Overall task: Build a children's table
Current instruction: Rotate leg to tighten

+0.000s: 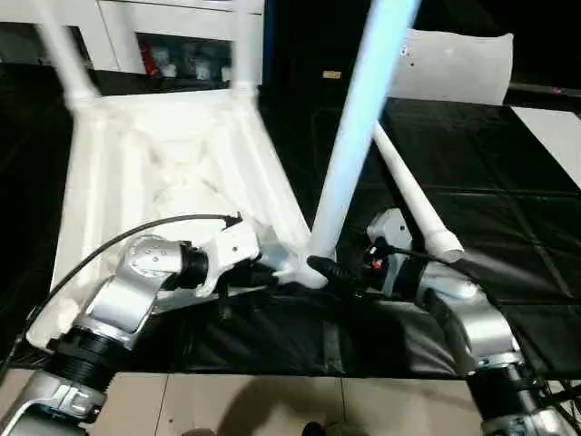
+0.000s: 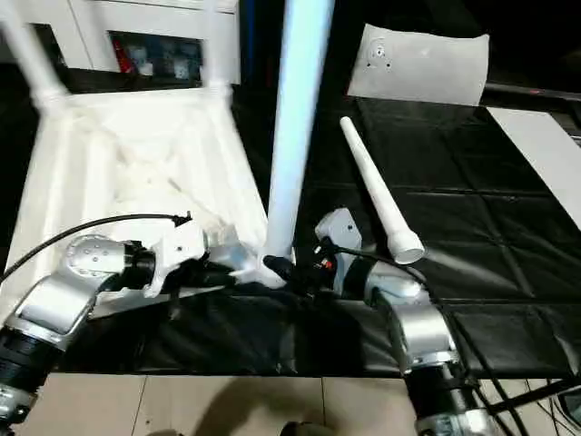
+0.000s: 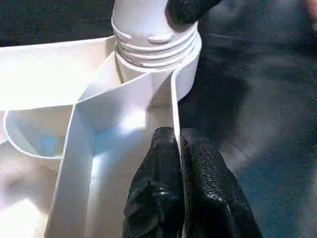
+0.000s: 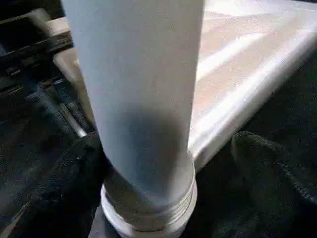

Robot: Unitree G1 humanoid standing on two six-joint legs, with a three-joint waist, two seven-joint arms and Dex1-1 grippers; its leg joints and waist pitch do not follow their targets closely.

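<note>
The children's table lies upside down on the black mat, its white ribbed top [image 1: 163, 154] on the left. Two legs [image 1: 64, 45] [image 1: 243, 45] stand in the far corner sockets. A third leg [image 1: 359, 109] rises tilted from the near right corner socket [image 3: 158, 64]. The fourth leg [image 1: 413, 195] lies loose on the mat to the right. My left gripper [image 1: 272, 271] is shut on the top's thin rim wall [image 3: 174, 109] just beside that socket. My right gripper [image 1: 327, 271] is open around the third leg's base [image 4: 143, 99], with one finger [image 4: 267, 168] standing clear of it.
A slightly curved whitish panel lies at the back right of the mat. White cabinets [image 1: 182, 36] stand behind the table. A white panel [image 1: 554, 136] shows at the right edge. Tan floor [image 1: 272, 404] runs along the mat's near edge.
</note>
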